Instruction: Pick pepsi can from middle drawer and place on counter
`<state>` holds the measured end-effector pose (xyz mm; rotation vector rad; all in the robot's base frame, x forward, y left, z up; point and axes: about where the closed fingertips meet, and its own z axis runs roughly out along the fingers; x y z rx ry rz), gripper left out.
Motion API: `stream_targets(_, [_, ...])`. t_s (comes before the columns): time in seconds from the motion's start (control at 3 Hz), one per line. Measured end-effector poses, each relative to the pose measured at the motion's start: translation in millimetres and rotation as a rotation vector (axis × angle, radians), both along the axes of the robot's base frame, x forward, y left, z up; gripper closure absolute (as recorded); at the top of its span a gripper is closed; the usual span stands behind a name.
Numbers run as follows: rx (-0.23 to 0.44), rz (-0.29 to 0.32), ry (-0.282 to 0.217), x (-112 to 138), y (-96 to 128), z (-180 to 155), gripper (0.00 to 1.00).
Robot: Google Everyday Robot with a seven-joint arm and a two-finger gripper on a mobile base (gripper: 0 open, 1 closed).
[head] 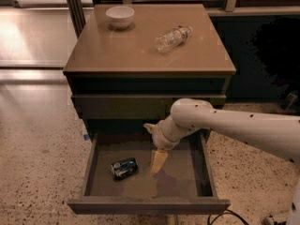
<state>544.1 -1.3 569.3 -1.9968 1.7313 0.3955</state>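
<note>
The pepsi can (124, 168) lies on its side on the floor of the open middle drawer (146, 205), left of centre. My gripper (154, 144) hangs over the drawer's middle, just right of the can and not touching it. Its two pale fingers are spread apart and hold nothing; one fingertip (158, 161) points down toward the drawer floor. The tan counter (136, 53) tops the dark cabinet above the drawer.
A white bowl (120, 17) stands at the counter's back left. A clear plastic bottle (172, 38) lies on its side at the back right. My white arm (234, 128) reaches in from the right across the drawer. Speckled floor surrounds the cabinet.
</note>
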Motion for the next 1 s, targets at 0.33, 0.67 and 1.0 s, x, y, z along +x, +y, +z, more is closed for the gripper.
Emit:
stream_targets(0.33, [0.02, 0.062, 0.032, -5.5, 34.7, -42.5, 0.0])
stream_targets(0.67, [0.02, 0.062, 0.032, -5.5, 34.7, -42.5, 0.0])
stream_targets(1.0, [0.027, 0.048, 0.051, -11.1, 35.6, -63.8, 0.0])
